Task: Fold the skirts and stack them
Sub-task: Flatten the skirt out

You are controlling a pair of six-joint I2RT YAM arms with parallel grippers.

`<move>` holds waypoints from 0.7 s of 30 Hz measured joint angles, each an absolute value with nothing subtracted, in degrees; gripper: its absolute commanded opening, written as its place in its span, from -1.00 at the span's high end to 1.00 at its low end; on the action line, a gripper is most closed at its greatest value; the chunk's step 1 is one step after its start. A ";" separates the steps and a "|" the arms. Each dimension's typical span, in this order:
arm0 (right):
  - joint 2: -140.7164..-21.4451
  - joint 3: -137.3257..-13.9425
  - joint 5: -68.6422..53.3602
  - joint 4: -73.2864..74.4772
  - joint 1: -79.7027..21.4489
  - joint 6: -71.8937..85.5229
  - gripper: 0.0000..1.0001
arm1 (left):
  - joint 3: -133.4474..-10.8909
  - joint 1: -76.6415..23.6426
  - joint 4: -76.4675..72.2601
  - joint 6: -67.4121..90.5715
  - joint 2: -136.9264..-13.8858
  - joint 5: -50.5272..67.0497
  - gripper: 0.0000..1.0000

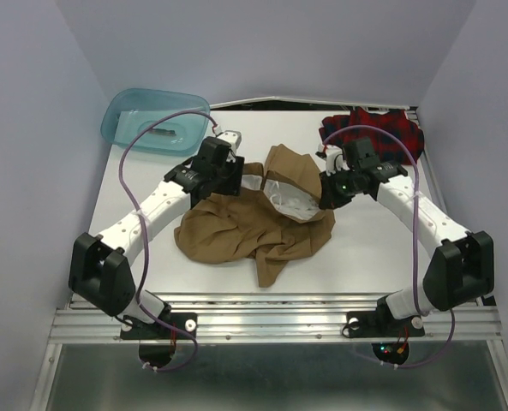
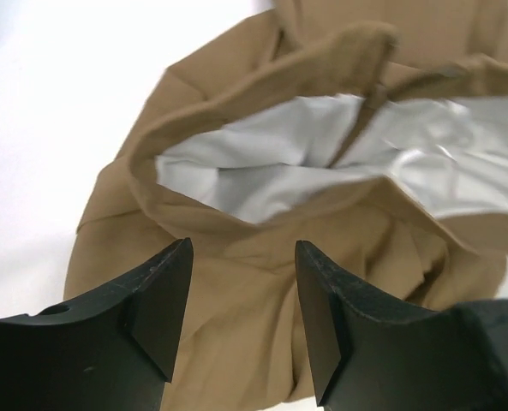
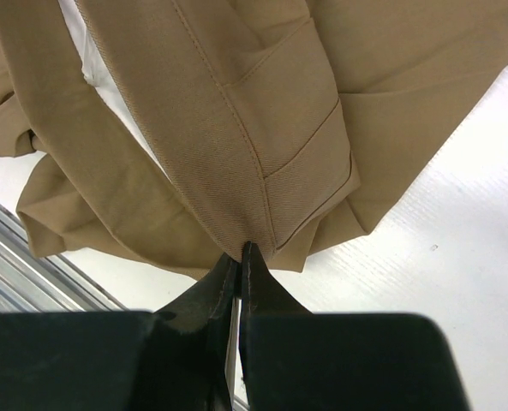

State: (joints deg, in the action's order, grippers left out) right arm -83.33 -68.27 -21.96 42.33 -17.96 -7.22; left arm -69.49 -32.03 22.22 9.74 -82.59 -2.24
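Note:
The tan-brown skirt lies crumpled at the table's middle, its white lining showing at the open waist. My right gripper is shut on the skirt's waistband edge and holds it lifted. My left gripper is open, its fingers spread just above the skirt's cloth below the lining, gripping nothing. The red plaid skirt lies bunched at the far right corner, behind the right arm.
A translucent teal tub stands at the far left corner. Purple cables loop over both arms. A metal rail runs along the table's near edge.

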 measured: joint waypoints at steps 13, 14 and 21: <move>-81.03 -65.52 -24.47 41.32 -17.96 -7.29 0.99 | -69.45 -31.66 18.87 16.03 -83.31 -9.19 -0.26; -80.90 -65.39 -24.69 41.30 -17.96 -7.33 0.99 | -69.45 -31.66 18.70 16.21 -83.48 -9.15 -0.27; -80.05 -64.71 -25.69 41.08 -17.96 -7.66 0.99 | -69.43 -31.64 18.44 16.45 -88.44 -9.91 -0.03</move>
